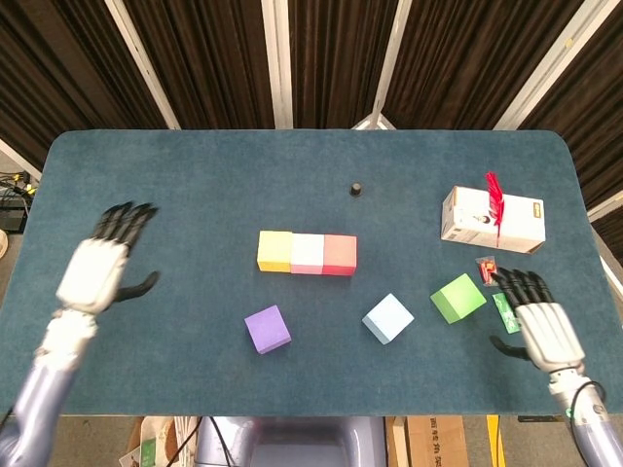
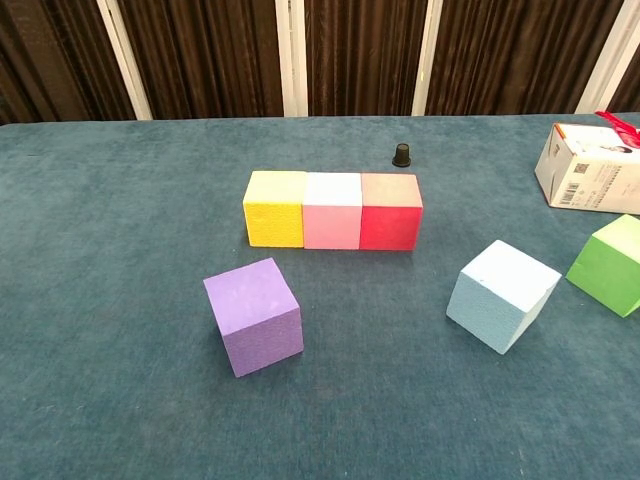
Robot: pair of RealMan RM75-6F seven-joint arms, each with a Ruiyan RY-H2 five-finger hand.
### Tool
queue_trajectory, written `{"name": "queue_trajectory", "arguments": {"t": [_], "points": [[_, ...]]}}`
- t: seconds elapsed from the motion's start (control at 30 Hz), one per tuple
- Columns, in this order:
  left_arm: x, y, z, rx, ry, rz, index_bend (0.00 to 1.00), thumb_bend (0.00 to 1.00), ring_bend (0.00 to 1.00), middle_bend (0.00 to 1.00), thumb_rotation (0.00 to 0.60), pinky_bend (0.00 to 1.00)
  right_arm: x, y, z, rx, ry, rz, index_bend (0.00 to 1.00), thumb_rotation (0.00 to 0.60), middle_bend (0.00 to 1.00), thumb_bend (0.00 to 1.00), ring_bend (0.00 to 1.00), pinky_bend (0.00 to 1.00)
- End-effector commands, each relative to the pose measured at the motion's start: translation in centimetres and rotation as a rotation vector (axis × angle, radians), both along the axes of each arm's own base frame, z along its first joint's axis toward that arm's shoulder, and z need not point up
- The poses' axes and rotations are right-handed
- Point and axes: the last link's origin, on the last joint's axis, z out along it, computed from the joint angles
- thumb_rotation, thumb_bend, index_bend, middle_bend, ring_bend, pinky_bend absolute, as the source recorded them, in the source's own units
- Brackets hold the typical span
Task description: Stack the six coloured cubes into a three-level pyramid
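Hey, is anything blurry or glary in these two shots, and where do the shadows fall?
Head view: cubes sharp, left hand slightly motion-blurred, no glare. Chest view: even, soft light; purple cube and light blue cube cast only faint shadows on the table; the white box is cropped at the right edge.
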Motion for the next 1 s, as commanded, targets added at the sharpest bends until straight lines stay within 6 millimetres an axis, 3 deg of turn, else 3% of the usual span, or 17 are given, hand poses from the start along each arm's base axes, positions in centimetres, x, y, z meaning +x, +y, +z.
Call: {"name": "queue_trajectory", "arguments": {"t": [0.03, 0.27, 0.47, 1.0], "points": [[-4.8, -3.3, 2.3, 0.046, 0.027, 0.006, 0.09, 0.35, 0.00, 0.07, 0.600, 0.00, 1.7, -1.2, -0.7, 0.065, 0.036, 0.056, 0.10, 0.600, 0.09, 0.24, 0.00, 0.00], [-7.5, -6.2, 2.9, 0.112, -0.024, -0.018, 0.09, 0.35, 0.00, 0.08, 0.600, 0.00, 2.1, -3.2, -2.0, 0.121, 0.095, 0.056, 0.11, 0.600, 0.11, 0.24, 0.00, 0.00], [-8.8, -7.4, 2.7, 0.142, -0.042, -0.006, 0.09, 0.35, 0.00, 0.08, 0.600, 0.00, 1.9, -4.9, -2.1, 0.144, 0.177, 0.056, 0.11, 0.600, 0.11, 0.24, 0.00, 0.00], [-8.6, -8.8, 1.1, 0.151, -0.045, -0.004, 0.09, 0.35, 0.00, 0.08, 0.600, 0.00, -0.2, -6.8, -1.0, 0.191, 0.298, 0.017, 0.11, 0.600, 0.13, 0.24, 0.00, 0.00]]}}
